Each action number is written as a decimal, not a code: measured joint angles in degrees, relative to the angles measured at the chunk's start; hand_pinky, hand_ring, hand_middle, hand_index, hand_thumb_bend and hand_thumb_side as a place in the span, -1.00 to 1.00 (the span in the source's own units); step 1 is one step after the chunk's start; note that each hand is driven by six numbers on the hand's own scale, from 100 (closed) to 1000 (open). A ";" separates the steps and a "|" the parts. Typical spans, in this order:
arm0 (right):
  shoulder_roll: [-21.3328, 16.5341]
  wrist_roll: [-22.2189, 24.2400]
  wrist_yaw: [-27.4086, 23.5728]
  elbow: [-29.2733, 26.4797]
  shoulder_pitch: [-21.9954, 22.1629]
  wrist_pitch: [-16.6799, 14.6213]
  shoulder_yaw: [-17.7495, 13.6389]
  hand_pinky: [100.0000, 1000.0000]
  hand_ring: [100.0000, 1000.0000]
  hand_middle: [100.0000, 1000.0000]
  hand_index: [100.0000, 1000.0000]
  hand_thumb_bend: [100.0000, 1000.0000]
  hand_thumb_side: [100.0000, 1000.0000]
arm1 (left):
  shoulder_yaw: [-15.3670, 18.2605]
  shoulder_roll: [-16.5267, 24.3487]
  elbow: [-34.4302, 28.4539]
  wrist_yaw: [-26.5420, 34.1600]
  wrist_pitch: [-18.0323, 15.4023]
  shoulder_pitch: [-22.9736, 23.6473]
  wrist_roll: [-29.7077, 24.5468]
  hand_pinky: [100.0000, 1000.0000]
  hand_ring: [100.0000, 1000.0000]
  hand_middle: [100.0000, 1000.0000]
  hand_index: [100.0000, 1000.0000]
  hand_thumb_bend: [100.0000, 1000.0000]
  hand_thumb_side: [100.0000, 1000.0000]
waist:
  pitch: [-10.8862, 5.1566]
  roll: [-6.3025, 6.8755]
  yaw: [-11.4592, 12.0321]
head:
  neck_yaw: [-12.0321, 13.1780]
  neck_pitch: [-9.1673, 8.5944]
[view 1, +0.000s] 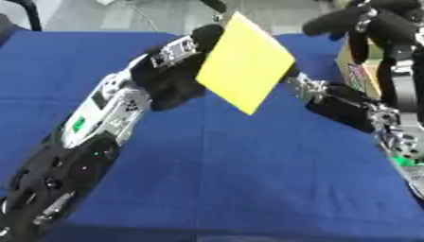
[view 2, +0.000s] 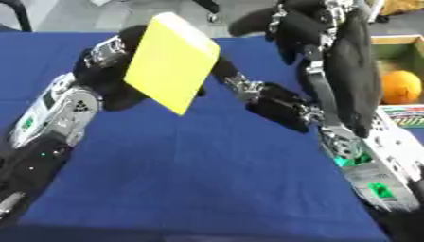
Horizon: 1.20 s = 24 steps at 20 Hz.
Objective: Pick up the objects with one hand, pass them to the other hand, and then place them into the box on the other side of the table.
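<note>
Above the table's middle: both hands meet at a yellow block, held up off the blue cloth.
Left hand (view 1: pixel 178 71): raised from the left, black fingers curled behind the block's left edge and top; it looks clamped on the block, though the block hides the fingertips.
Right hand (view 1: pixel 319 94): reaches in from the right at the block's right edge; only its thumb tip goes behind the block; its other fingers stand clear of it.
Block (view 2: pixel 170 61): thick, plain yellow, tilted so one corner points down and one up; it hangs in the air between the two hands, clear of the cloth.
Left arm (view 1: pixel 91 127): white and silver forearm with a green mark, running from the lower left corner up to the hand.
Right arm (view 2: pixel 348 108): black and silver, with green lights near the wrist, coming down the right side and bending in toward the block.
Cloth (view 2: pixel 198 179): dark blue, covering the table, with creases under the hands.
Box (view 2: pixel 401 47): at the right edge, beyond the right arm, holding an orange ball (view 2: pixel 399 87); the box's own printed side shows just below the ball.
</note>
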 measured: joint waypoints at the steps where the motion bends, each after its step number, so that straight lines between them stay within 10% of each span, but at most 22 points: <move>1: -0.10 1.04 0.16 0.00 0.25 -0.65 0.11 -0.21 -0.26 -0.85 0.34 0.01 -0.76 | 0.02 0.00 0.33 -0.19 -0.11 -0.02 0.08 0.43 -0.07 -0.19 -0.08 -1.00 -0.20 | 0.00 0.00 -0.01 | 0.08 0.00; 24: 0.23 16.89 -5.02 -0.04 1.61 -2.99 0.97 0.11 0.10 -0.58 0.67 0.16 -0.53 | 6.44 -4.73 4.82 2.31 -5.68 -1.43 5.25 0.42 -0.07 -0.18 -0.06 -1.00 -0.23 | 0.00 0.00 0.34 | -1.65 0.00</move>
